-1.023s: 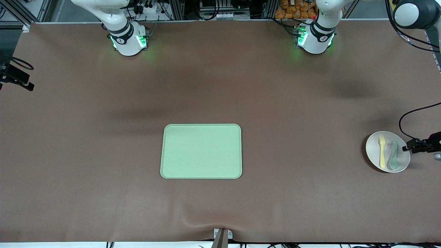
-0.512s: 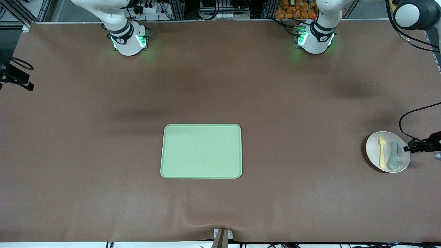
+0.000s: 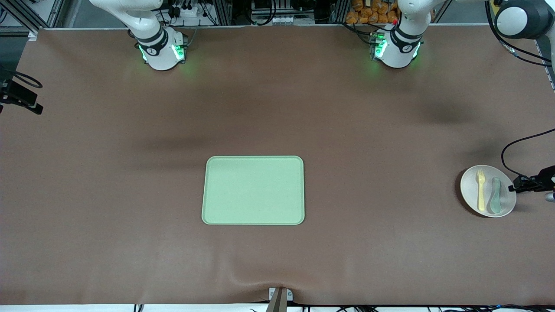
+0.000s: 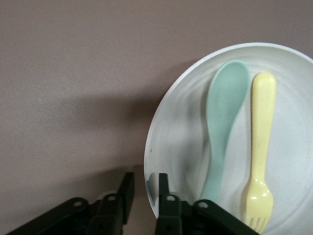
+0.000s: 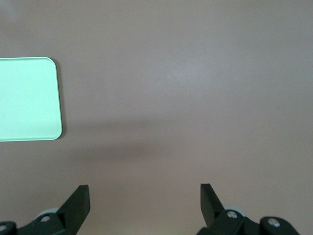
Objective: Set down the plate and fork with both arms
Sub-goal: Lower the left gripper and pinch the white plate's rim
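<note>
At mid-height on the front view's edge at the left arm's end, the round off-white plate (image 3: 470, 190) lies on the brown table (image 3: 130, 242). It carries the pale-yellow plastic fork (image 3: 481, 190) and a teal-green spoon (image 3: 495, 196). The left hand (image 4: 144, 188) has been narrowed around the plate's rim over the last second. A sliver of table is still seen beside the outer finger, so it is judged not yet clenched and lifting would be premature. The plate itself has not shifted. The light-green rectangular tray (image 3: 253, 190) lies bare at frame centre. The right hand (image 5: 144, 196) waits spread wide above bare table near the tray's corner.
</note>
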`<move>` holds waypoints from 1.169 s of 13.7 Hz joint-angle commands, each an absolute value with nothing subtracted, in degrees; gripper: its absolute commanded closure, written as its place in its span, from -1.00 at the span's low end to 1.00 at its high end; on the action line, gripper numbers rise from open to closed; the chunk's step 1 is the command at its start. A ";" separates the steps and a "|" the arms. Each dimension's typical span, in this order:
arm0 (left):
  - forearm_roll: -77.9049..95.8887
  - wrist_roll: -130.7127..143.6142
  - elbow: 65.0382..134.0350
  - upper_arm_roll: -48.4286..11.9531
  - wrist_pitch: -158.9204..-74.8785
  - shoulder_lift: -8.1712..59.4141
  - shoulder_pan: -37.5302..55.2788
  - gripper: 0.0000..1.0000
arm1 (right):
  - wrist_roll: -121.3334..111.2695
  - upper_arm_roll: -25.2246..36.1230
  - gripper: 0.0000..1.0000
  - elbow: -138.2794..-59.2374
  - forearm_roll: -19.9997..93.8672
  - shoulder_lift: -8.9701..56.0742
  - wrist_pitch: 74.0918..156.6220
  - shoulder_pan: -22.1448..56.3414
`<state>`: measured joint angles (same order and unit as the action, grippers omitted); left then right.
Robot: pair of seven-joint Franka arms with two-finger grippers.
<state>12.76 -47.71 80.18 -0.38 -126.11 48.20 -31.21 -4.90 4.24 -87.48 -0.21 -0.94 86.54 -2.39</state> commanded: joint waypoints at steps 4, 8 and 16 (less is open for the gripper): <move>13.45 -49.39 78.49 -0.44 -126.56 49.39 -31.46 0.87 | -4.66 3.52 -1.00 -86.31 0.79 -0.35 86.13 -3.52; 13.62 -49.22 78.58 -0.53 -126.56 49.22 -31.46 1.00 | -4.66 3.52 -1.00 -86.31 0.79 -0.26 86.13 -3.60; 15.21 -44.66 78.57 -1.23 -120.25 46.24 -30.94 1.00 | -4.66 3.52 -1.00 -86.31 0.79 -0.26 86.13 -3.60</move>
